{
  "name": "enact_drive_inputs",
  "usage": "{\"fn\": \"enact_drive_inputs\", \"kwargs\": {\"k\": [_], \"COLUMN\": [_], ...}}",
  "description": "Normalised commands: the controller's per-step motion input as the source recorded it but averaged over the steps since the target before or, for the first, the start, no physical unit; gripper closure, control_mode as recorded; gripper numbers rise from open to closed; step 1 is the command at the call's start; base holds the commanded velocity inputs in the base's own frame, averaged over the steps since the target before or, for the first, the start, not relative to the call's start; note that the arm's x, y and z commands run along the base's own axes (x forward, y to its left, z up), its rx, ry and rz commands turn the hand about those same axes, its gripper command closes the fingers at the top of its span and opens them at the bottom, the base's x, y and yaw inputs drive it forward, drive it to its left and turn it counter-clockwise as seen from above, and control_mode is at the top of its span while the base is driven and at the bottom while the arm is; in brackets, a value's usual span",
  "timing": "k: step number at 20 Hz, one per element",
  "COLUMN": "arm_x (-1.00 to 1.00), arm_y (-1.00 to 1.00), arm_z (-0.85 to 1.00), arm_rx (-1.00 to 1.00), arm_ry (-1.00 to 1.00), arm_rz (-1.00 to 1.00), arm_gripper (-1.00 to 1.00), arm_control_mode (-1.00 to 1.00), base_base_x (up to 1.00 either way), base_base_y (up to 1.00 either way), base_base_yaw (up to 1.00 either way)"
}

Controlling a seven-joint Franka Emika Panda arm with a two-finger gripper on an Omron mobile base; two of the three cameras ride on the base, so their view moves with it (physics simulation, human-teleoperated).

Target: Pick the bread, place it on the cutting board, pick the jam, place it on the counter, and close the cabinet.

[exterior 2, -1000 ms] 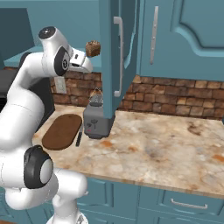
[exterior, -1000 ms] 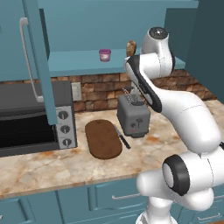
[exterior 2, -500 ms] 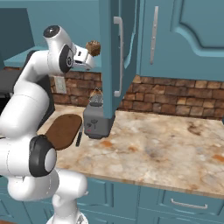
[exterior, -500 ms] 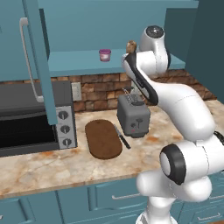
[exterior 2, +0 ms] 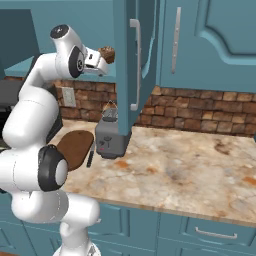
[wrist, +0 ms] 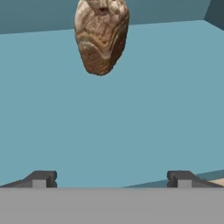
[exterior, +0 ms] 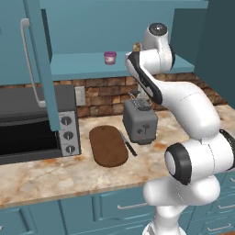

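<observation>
**Open gripper raised at the cabinet shelf, bread ahead**

The gripper (wrist: pixel 111 178) was seen with its jaws spread wide and nothing held between them. One bread (wrist: pixel 101 35) was seen on the shelf of the cabinet (exterior: pixel 82 64), ahead of the fingers at 12 o'clock and apart from them. One jam (exterior: pixel 109 57) stood on the same shelf, at 9 o'clock from the bread. On the counter (exterior 2: pixel 190 165) one board (exterior: pixel 108 146), one knife (exterior: pixel 128 143) and one toaster (exterior: pixel 140 123) were counted. Two cabinet doors were seen open.
</observation>
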Motion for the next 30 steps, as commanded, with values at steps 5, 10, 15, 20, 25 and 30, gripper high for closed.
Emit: {"fn": "enact_drive_inputs", "kwargs": {"k": [5, 10, 15, 20, 25, 30], "arm_x": [0.27, 0.26, 0.18, 0.05, 0.02, 0.00], "arm_y": [0.00, 0.00, 0.00, 0.00, 0.00, 0.00], "arm_z": [0.01, 0.01, 0.07, 0.02, 0.00, 0.00], "arm_rx": [0.00, 0.00, 0.00, 0.00, -0.01, -0.01], "arm_ry": [0.00, 0.00, -0.02, -0.04, -0.09, -0.14], "arm_rz": [-0.01, 0.00, 0.00, 0.00, 0.00, 0.00], "arm_gripper": [-1.00, -1.00, -1.00, -1.00, -1.00, -1.00], "arm_control_mode": [-1.00, -1.00, -1.00, -1.00, -1.00, -1.00], "base_base_x": [0.00, 0.00, 0.00, 0.00, 0.00, 0.00], "base_base_y": [0.00, 0.00, 0.00, 0.00, 0.00, 0.00], "base_base_yaw": [0.00, 0.00, 0.00, 0.00, 0.00, 0.00]}}
